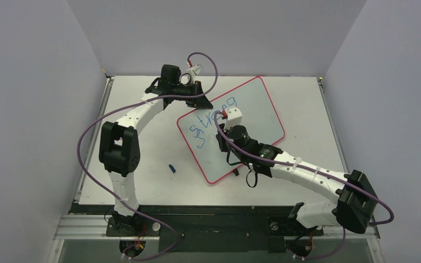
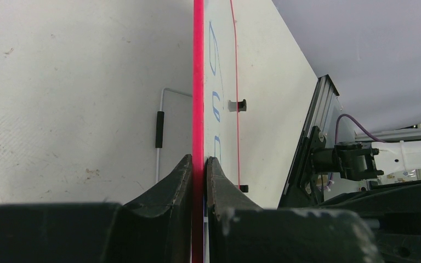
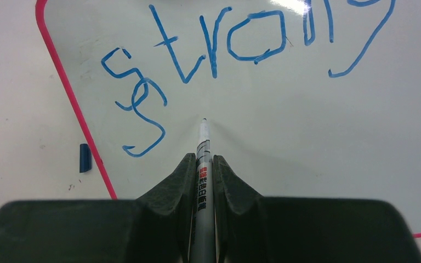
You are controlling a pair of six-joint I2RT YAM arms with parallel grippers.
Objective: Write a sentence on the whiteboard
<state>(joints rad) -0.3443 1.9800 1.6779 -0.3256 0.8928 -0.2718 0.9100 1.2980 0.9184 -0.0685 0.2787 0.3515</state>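
The whiteboard (image 1: 257,109), pale with a red-pink rim, lies tilted on the table. Blue letters (image 1: 215,115) read "strong", with a lone "s" (image 3: 142,123) begun on the line below. My left gripper (image 1: 197,98) is shut on the board's far-left rim (image 2: 198,109), which runs edge-on between its fingers. My right gripper (image 3: 204,161) is shut on a white marker (image 3: 203,181). The marker tip rests at the board just right of the lower "s". In the top view the right gripper (image 1: 226,129) is over the board's middle.
A blue marker cap (image 1: 171,168) lies on the table left of the board, also in the right wrist view (image 3: 85,157). A thin white wire stand with a black sleeve (image 2: 159,129) lies under the board. Grey walls enclose the table.
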